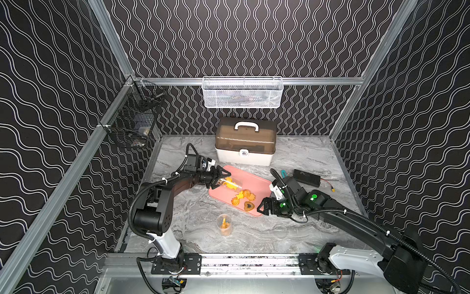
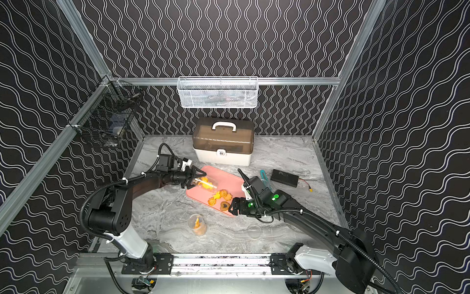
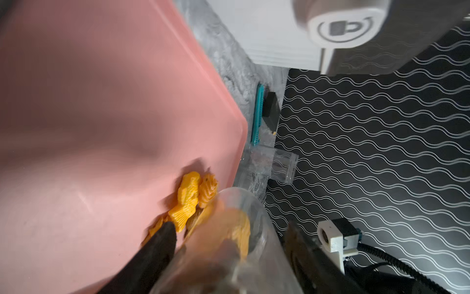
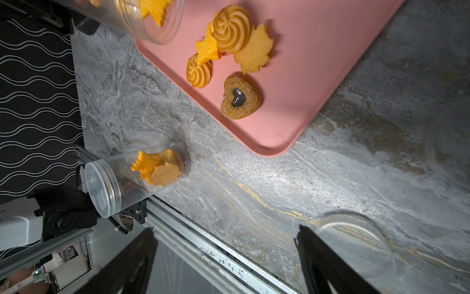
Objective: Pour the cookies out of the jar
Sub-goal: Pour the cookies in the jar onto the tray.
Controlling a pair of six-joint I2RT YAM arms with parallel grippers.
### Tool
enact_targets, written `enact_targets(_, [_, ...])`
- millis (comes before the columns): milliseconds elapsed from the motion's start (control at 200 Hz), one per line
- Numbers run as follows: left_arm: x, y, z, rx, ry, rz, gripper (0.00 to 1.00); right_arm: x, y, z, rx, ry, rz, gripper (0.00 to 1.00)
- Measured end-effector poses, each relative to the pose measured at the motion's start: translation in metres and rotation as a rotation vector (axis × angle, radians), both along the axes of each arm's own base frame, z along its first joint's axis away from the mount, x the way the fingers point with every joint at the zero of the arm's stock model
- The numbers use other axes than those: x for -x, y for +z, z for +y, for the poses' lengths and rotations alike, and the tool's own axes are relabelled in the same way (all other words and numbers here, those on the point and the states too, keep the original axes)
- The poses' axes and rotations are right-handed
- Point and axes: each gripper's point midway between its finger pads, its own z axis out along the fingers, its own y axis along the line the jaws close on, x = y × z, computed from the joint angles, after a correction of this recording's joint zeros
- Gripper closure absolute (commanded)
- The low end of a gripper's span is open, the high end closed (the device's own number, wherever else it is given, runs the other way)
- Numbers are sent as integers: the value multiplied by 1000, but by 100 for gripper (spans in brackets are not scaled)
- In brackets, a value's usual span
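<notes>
Left gripper point(image 1: 220, 180): clamped on jar point(image 1: 232, 184), centre of frame. Jar is tipped near flat, mouth aimed lower right over tray point(image 1: 256, 182).
Right gripper point(image 1: 262, 206): jaws apart, empty, just beside tray's lower right corner. Right wrist view shows only table point(image 1: 193, 211) between its fingers.
Cookies point(image 1: 243, 199): five out on tray, just below jar mouth. Two swirls, a ridged fish, a leaf shape, a heart with dark centre. Several more inside jar, bunched near the mouth.
Progress: pour under way, maybe half out by my guess. Left to do: more tilt or a shake to clear the jar.
Second jar point(image 1: 224, 224): upright on table, lower centre, cookies inside. Lidded or not, cannot tell. Part of this task or not, cannot tell.
Lid point(image 1: 279, 231): clear, flat on table, right of second jar.
Edges: heart cookie lies nearest tray's lower edge, near but not over it. Rim looks low, so a rolling cookie could get off. Jar mouth sits close to tray's left edge in right wrist view, so spill risk if it drifts.
Room: upper right of tray is bare. Box point(image 1: 245, 142) stands just above tray and limits moves upward. Right gripper crowds the lower right corner.
</notes>
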Motion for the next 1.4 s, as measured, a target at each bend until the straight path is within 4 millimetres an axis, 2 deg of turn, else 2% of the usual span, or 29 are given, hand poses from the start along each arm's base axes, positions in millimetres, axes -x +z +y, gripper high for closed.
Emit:
enact_targets(95, [4, -10, 2, 0, 20, 71, 30, 0, 2, 0, -4, 0, -5, 11])
enact_targets(210, [-6, 6, 2, -49, -4, -21, 30, 0, 2, -1, -5, 0, -6, 11])
enact_targets(340, [5, -7, 5, -94, -8, 43, 30, 0, 0, -1, 0, 0, 0, 11])
enact_targets(440, [0, 2, 5, -110, -24, -23, 30, -1, -2, 1, 5, 1, 7, 11])
enact_targets(565, [12, -16, 3, -95, -16, 65, 30, -1, -2, 2, 5, 2, 10, 11])
enact_targets(665, [3, -2, 1, -87, -30, -4, 30, -1, -1, 2, 3, 1, 8, 11])
enact_targets(786, [8, -10, 1, -95, -22, 43, 30, 0, -2, 1, 2, 1, 7, 11])
enact_targets(896, [1, 3, 0, -109, -38, -31, 30, 0, -3, 1, 3, 1, 8, 11])
enact_targets(1001, [7, -6, 1, -115, -29, 14, 30, 0, -3, 1, 4, -2, 12, 11])
enact_targets(1116, [4, 1, 0, -92, -31, -31, 30, 1, -4, 1, 1, -1, 13, 11])
enact_targets(1226, [11, -13, 1, -69, 3, 54, 29, 2, -6, -1, 3, -2, 16, 10])
enact_targets(1341, [1, 7, -1, -77, -19, -40, 30, 2, -5, -1, 2, -3, 14, 10])
enact_targets(1396, [3, 4, 0, -81, -14, -32, 29, 2, -5, -1, 1, -3, 14, 10])
